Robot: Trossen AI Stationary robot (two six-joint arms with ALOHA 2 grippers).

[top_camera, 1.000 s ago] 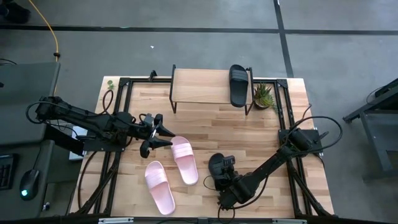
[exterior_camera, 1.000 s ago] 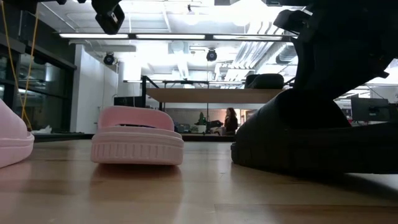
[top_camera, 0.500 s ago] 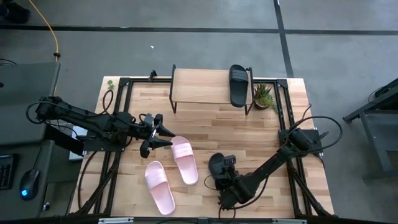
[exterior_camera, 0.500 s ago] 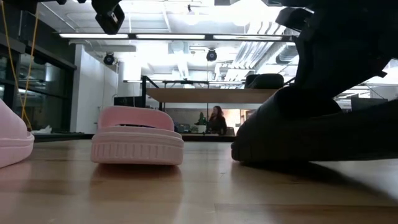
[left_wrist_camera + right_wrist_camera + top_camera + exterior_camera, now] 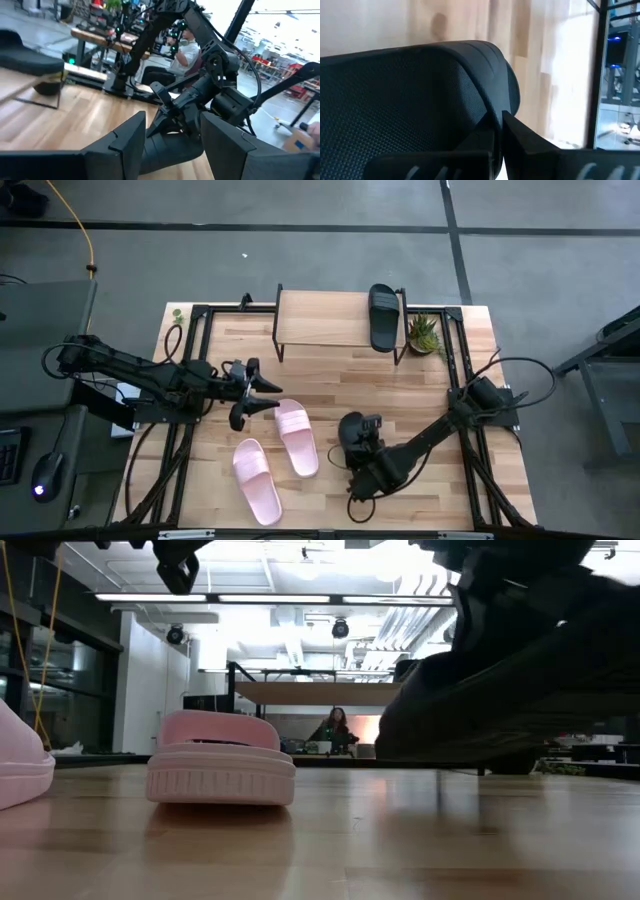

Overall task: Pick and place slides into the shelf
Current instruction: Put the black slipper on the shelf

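Two light pink slides lie sole-down on the table, one (image 5: 296, 437) just right of my open, empty left gripper (image 5: 264, 394), the other (image 5: 257, 480) nearer the front edge. One black slide (image 5: 384, 317) lies on the right end of the shelf (image 5: 320, 320) at the far edge. My right gripper (image 5: 364, 452) is shut on the second black slide (image 5: 350, 430) at the table's near middle. In the low view this black slide (image 5: 520, 670) hangs above the tabletop. My right gripper pinches an edge of the black slide's textured dark part (image 5: 487, 117) between its two fingers (image 5: 520, 137). The slide fills much of the wrist view, and this part is its strap. The slide is lifted clear of the table and tilted (image 5: 500, 690).
A small potted plant (image 5: 424, 333) stands just right of the shelf. Black frame rails (image 5: 196, 350) run along the table's left and right sides. Bare wood (image 5: 340, 380) lies between the shelf and the slides. A person (image 5: 335, 728) sits in the room beyond.
My right gripper has risen and gone a little toward the far edge with the black slide. The slide rested on the table a second ago, then tipped up at one end, and now hangs clear of it.
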